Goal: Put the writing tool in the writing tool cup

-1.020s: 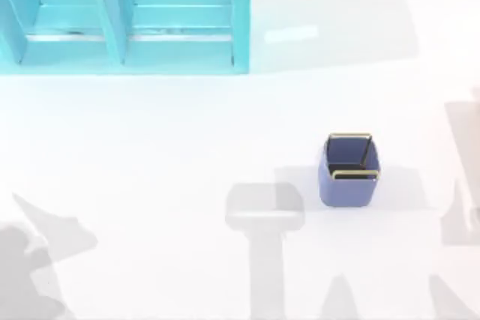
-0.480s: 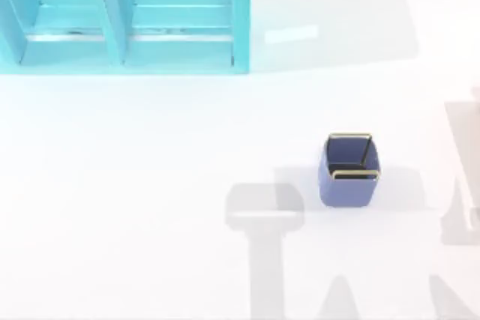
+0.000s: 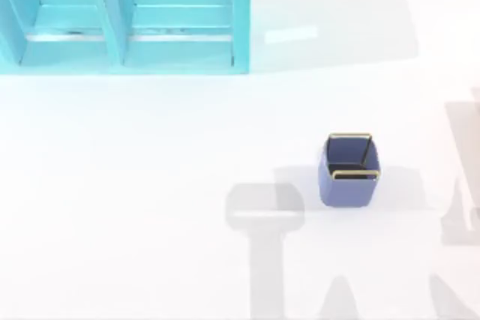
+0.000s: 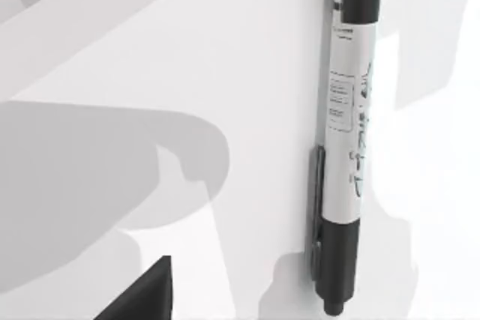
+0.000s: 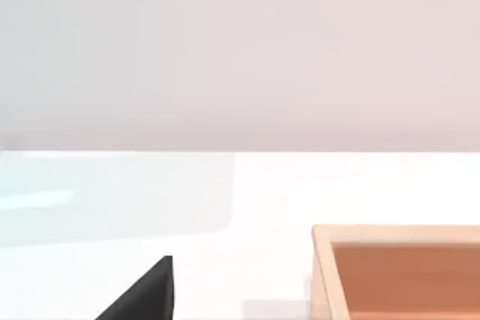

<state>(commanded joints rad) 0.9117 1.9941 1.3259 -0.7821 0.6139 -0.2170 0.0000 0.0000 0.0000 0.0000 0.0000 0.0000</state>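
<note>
The white table (image 3: 150, 207) spread across the top view, with soft grey shadows near its lower edge and right side. The large turquoise shelf unit (image 3: 124, 16) stood at the table's far left corner, its two open bays facing the camera. A wooden tray (image 5: 397, 271) with a light rim and an orange-brown inside sat on the table in the right wrist view. The writing tool cup (image 3: 349, 170) stood upright on the right half of the table, well apart from the shelf unit, gold rim up and dark inside showing. The writing tool (image 4: 346, 133) lay flat on the table in the left wrist view, its pale printed barrel between two black ends, a clip along one side. A dark wedge at the edge of each wrist view was all that appeared of either arm's end effector, so whether the fingers were apart or together could not be told.
</note>
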